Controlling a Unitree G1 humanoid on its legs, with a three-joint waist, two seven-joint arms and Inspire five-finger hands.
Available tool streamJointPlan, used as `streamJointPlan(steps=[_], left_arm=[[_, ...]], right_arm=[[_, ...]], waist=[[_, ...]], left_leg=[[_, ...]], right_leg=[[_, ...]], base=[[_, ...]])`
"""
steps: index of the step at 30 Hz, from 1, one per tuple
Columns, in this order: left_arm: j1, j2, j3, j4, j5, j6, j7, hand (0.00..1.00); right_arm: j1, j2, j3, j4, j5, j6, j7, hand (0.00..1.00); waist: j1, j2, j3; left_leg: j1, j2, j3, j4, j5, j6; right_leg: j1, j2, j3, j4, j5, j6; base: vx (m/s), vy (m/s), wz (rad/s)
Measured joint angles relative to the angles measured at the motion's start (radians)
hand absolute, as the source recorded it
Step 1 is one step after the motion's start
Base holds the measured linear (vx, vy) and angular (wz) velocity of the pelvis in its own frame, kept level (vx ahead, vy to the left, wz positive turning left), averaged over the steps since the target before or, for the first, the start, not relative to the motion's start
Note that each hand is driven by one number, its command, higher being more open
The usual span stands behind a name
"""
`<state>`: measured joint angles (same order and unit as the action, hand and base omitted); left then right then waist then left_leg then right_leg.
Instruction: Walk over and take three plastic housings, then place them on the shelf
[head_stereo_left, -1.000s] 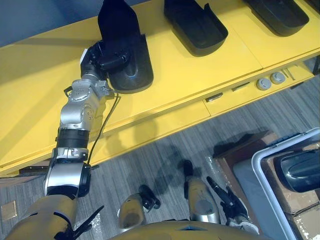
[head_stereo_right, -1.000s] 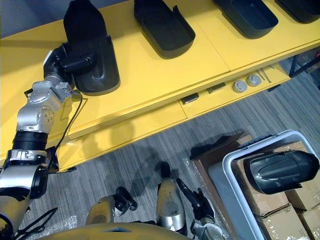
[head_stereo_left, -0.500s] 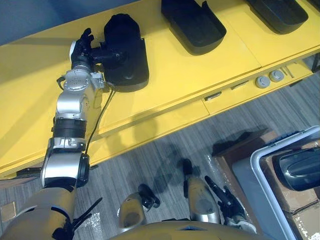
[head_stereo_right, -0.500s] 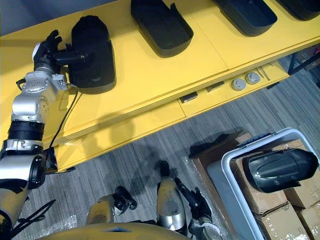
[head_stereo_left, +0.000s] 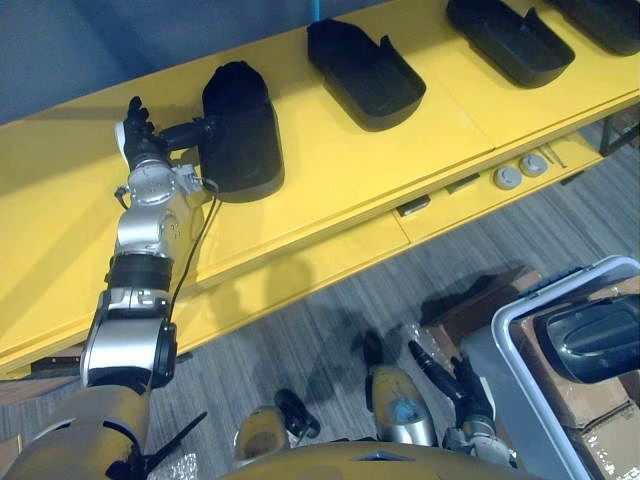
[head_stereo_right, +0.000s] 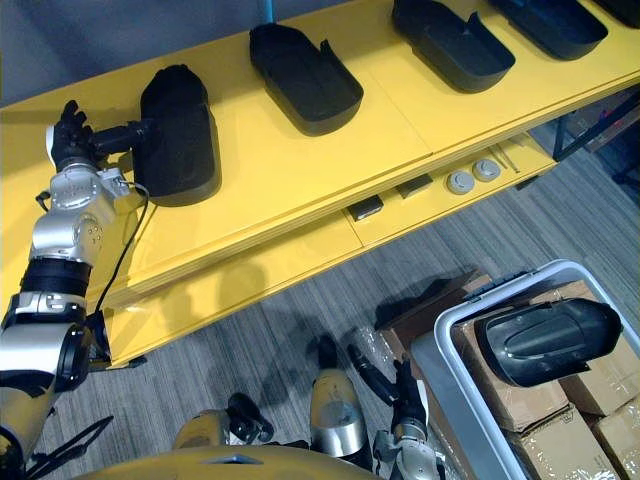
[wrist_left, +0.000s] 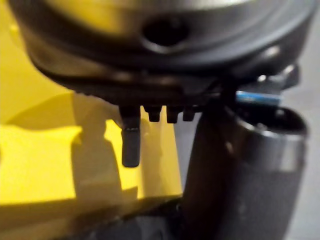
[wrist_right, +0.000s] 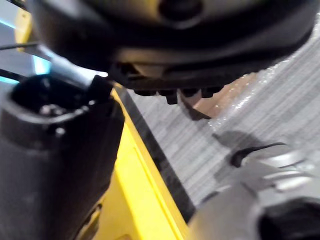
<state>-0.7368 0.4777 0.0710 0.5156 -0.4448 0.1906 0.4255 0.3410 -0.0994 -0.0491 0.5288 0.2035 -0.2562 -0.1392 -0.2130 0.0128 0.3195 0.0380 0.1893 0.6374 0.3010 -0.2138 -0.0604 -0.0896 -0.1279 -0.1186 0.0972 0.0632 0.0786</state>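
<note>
A black plastic housing (head_stereo_left: 240, 130) lies hollow side up on the yellow shelf (head_stereo_left: 330, 170). My left hand (head_stereo_left: 140, 128) is just left of it, open, with its fingers straight; the thumb (head_stereo_right: 122, 131) reaches to the housing's edge. Four more black housings lie along the shelf: one (head_stereo_left: 365, 75) in the middle, one (head_stereo_left: 510, 40) further right and two (head_stereo_right: 550, 20) at the far right. Another housing (head_stereo_right: 545, 340) rests in the bin at the lower right. My right hand (head_stereo_right: 395, 385) hangs low over the floor, open and holding nothing.
The white-rimmed bin (head_stereo_right: 450, 330) stands on the floor among cardboard boxes (head_stereo_right: 520, 400). Two round grey parts (head_stereo_left: 520, 172) sit on the shelf's lower ledge. Grey carpet runs between the shelf and the bin.
The housing was tilted up in my left hand; it now lies flat on the shelf, released. The hand has opened and drawn away to the left. The camera has shifted slightly.
</note>
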Motion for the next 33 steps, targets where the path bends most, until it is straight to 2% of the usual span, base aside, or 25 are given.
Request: streamJointPlan(steps=[1,5,6,8,13,16,19,21,22,24,26,28,30,33], left_arm=[[0.009,-0.005,0.0,-0.009,-0.02,-0.019,-0.004,1.0],[0.052,-0.056,0.002,-0.088,-0.104,-0.173,-0.051,1.0],[0.058,-0.062,0.002,-0.105,-0.111,-0.195,-0.062,1.0],[0.081,-0.085,0.003,-0.196,-0.178,-0.273,-0.112,1.0],[0.13,-0.092,0.027,-0.39,-0.27,-0.415,-0.244,1.0],[0.227,-0.132,0.064,-0.522,-0.297,-0.458,-0.297,1.0],[0.395,-0.203,0.089,-0.648,-0.299,-0.499,-0.344,1.0],[0.551,-0.262,0.108,-0.732,-0.285,-0.523,-0.357,1.0],[0.593,-0.281,0.112,-0.755,-0.271,-0.527,-0.357,1.0],[0.763,-0.339,0.113,-0.843,-0.202,-0.55,-0.367,1.0],[0.857,-0.357,0.115,-0.889,-0.126,-0.573,-0.374,1.0],[0.907,-0.358,0.125,-0.901,-0.003,-0.611,-0.372,1.0],[0.936,-0.359,0.126,-0.902,0.027,-0.628,-0.376,1.0],[0.982,-0.364,0.089,-0.896,0.09,-0.632,-0.388,1.0]], right_arm=[[-0.001,0.0,-0.003,-0.017,0.002,-0.008,-0.002,1.0],[-0.007,0.026,-0.06,-0.199,0.006,-0.105,-0.009,1.0],[-0.01,0.026,-0.065,-0.234,0.005,-0.117,-0.012,1.0],[-0.018,0.026,-0.1,-0.382,-0.017,-0.155,-0.021,1.0],[-0.064,-0.019,-0.165,-0.626,-0.061,-0.228,0.0,1.0],[-0.086,-0.061,-0.178,-0.712,-0.066,-0.242,0.051,1.0],[-0.104,-0.069,-0.176,-0.766,-0.033,-0.249,0.142,1.0],[-0.139,-0.075,-0.174,-0.768,0.003,-0.228,0.214,1.0],[-0.149,-0.082,-0.174,-0.768,0.01,-0.215,0.228,1.0],[-0.188,-0.116,-0.173,-0.768,0.01,-0.16,0.261,1.0],[-0.225,-0.152,-0.169,-0.766,0.009,-0.1,0.286,1.0],[-0.279,-0.195,-0.15,-0.745,0.01,-0.044,0.307,1.0],[-0.352,-0.225,-0.11,-0.686,0.011,-0.003,0.319,1.0],[-0.49,-0.227,-0.049,-0.556,0.126,0.083,0.286,1.0]], waist=[[-0.001,-0.003,-0.003],[-0.008,-0.01,-0.047],[-0.008,-0.01,-0.056],[-0.008,-0.006,-0.065],[-0.007,0.003,-0.104],[-0.001,0.015,-0.13],[0.02,0.023,-0.153],[0.051,0.023,-0.162],[0.06,0.023,-0.162],[0.102,0.021,-0.163],[0.138,0.019,-0.165],[0.17,0.015,-0.167],[0.193,0.009,-0.174],[0.226,-0.006,-0.181]], left_leg=[[0.01,-0.005,-0.005,-0.011,0.004,0.0],[0.057,-0.03,-0.024,-0.077,0.027,-0.001],[0.061,-0.035,-0.027,-0.087,0.032,0.0],[0.105,-0.052,-0.035,-0.138,0.049,-0.001],[0.147,-0.076,-0.039,-0.213,0.08,0.0],[0.168,-0.078,-0.051,-0.237,0.086,-0.003],[0.17,-0.08,-0.087,-0.245,0.094,-0.003],[0.16,-0.089,-0.124,-0.257,0.11,-0.002],[0.156,-0.09,-0.137,-0.257,0.113,-0.002],[0.137,-0.093,-0.188,-0.258,0.125,-0.002],[0.12,-0.093,-0.223,-0.258,0.136,-0.003],[0.103,-0.094,-0.262,-0.26,0.149,-0.003],[0.102,-0.098,-0.292,-0.274,0.165,-0.002],[0.077,-0.11,-0.339,-0.284,0.181,0.0]], right_leg=[[0.009,0.0,0.0,-0.006,0.0,0.0],[0.047,-0.001,-0.001,-0.034,0.0,0.0],[0.05,-0.002,-0.002,-0.038,0.0,0.0],[0.081,-0.003,-0.002,-0.05,0.002,0.003],[0.108,-0.009,-0.01,-0.068,0.004,0.005],[0.138,-0.008,-0.024,-0.087,0.006,0.009],[0.169,-0.011,-0.058,-0.115,0.012,0.013],[0.188,-0.012,-0.097,-0.143,0.023,0.011],[0.196,-0.012,-0.106,-0.152,0.028,0.01],[0.216,-0.015,-0.156,-0.174,0.034,0.009],[0.22,-0.016,-0.191,-0.175,0.034,0.009],[0.226,-0.019,-0.23,-0.175,0.034,0.008],[0.238,-0.021,-0.258,-0.175,0.033,0.006],[0.236,-0.029,-0.3,-0.175,0.033,0.007]], base=[[0.08,0.002,0.0],[0.05,0.002,-0.01],[0.04,0.0,-0.01],[0.02,0.001,0.0],[-0.01,0.0,0.03],[-0.03,-0.012,0.12],[-0.05,-0.036,0.31],[-0.07,-0.047,0.43],[-0.08,-0.051,0.49],[-0.06,-0.06,0.59],[-0.04,-0.048,0.53],[-0.04,-0.039,0.58],[-0.06,-0.026,0.5],[-0.07,0.005,0.39]])
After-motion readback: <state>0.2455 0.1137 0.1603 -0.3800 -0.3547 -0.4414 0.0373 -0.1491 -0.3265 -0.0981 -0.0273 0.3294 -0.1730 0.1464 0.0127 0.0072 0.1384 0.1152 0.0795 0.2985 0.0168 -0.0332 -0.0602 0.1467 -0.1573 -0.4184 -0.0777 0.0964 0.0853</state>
